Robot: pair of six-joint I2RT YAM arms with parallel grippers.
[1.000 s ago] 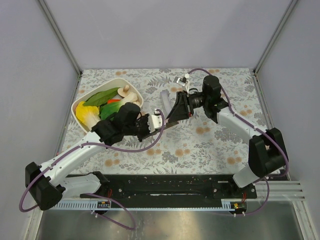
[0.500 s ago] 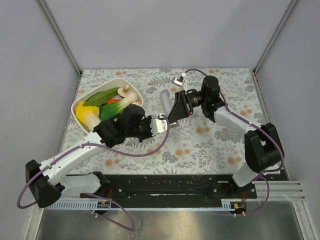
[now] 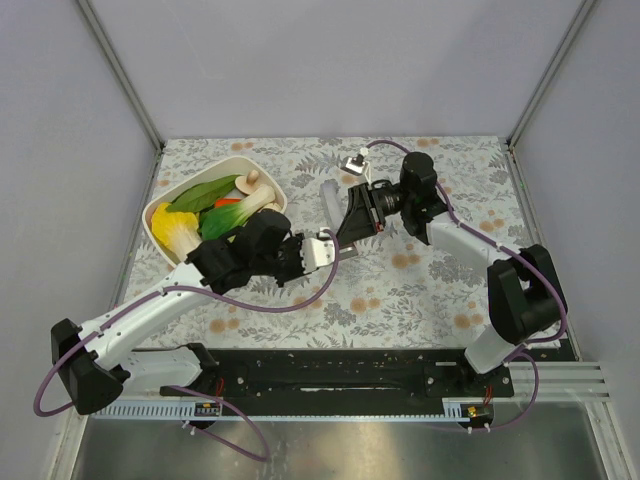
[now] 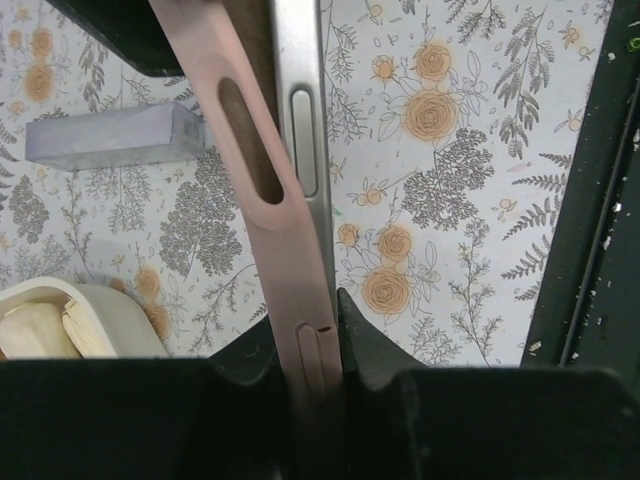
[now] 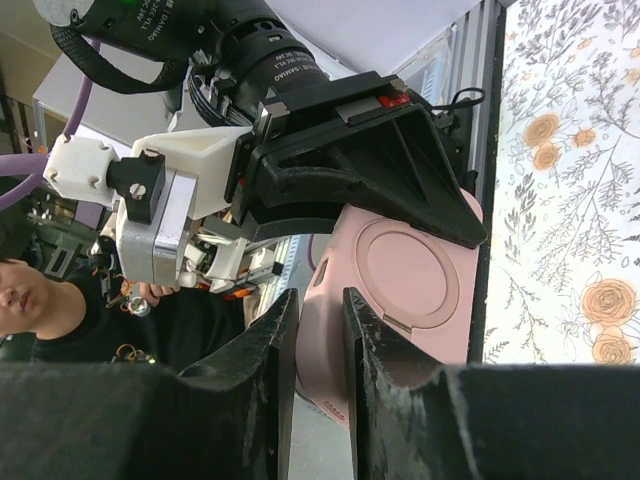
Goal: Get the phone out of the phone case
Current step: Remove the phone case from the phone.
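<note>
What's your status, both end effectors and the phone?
Left end effector and right end effector shut on phone case. Phone edge partly out. Bowl close beside left arm.

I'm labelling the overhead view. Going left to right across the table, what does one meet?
Bowl of vegetables → left gripper → right gripper. The phone case between the grippers overlaps both, so it is left out.

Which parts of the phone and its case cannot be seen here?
Left wrist view: the phone and phone case are cut off by the top edge; lower ends hide behind the left end effector.
Right wrist view: the phone case covers the phone.
Top view: the right end effector and the left one mostly cover them.
</note>
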